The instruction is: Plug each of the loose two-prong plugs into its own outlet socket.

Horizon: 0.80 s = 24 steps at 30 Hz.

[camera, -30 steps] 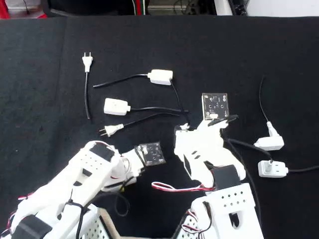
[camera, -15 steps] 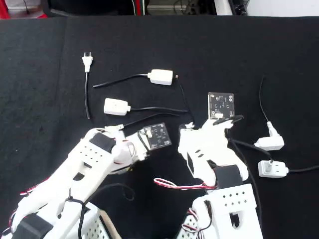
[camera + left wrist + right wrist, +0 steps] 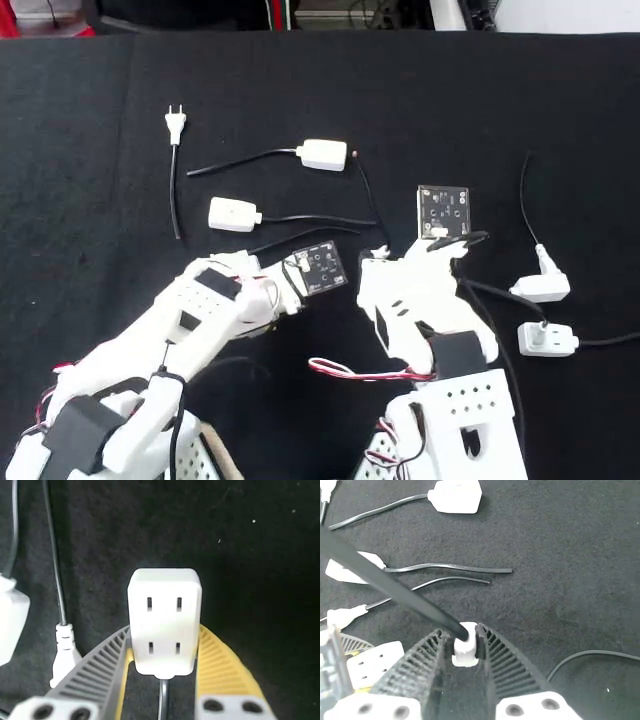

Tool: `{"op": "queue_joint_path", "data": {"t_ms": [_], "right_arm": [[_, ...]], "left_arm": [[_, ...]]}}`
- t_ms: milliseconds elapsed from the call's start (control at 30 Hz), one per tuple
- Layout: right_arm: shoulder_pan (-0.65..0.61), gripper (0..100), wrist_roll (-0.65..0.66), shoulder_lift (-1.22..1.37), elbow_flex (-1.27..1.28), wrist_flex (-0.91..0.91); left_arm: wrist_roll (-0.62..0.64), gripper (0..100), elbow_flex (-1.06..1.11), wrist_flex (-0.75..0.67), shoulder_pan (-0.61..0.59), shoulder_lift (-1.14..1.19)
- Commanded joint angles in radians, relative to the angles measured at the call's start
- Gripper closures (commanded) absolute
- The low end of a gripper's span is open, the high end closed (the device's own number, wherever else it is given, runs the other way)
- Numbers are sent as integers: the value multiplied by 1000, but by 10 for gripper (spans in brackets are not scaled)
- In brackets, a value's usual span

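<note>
Plug [image 3: 466, 652] with a black cord [image 3: 390, 587] is pinched in our right gripper [image 3: 461, 634], well above the black cloth table [image 3: 520, 90]. Our left gripper [image 3: 164, 632] squeezes a white socket block [image 3: 164, 600]. Another loose plug [image 3: 175, 122] lies far off on the cloth. Past the table's far edge we see a red wire [image 3: 275, 12].

From my left wrist, the outlet socket [image 3: 164, 622] is sending its cord off the picture's edge between my jaws. A loose plug [image 3: 64, 652] is tucking its prongs behind my grey jaw, and a white body [image 3: 9, 615] is being cropped too far to name. From my right wrist, the held plug [image 3: 466, 650] is keeping its prongs buried between my jaws, and a blurred cable [image 3: 385, 582] is crossing near the lens. From above, my left arm [image 3: 190, 330] is covering that outlet socket and my right arm [image 3: 420, 300] is partly hiding the held plug.
</note>
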Motion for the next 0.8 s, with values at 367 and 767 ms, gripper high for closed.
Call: {"op": "queue_joint_path", "data": {"t_ms": [367,767], "right_arm": [[-97,987,9,-7,-39,-3],[-342,987,-63,-7,97,-224]], "left_arm": [[253,702,148,140,-136,-555],[353,704,332,528,-516,-1229]]}}
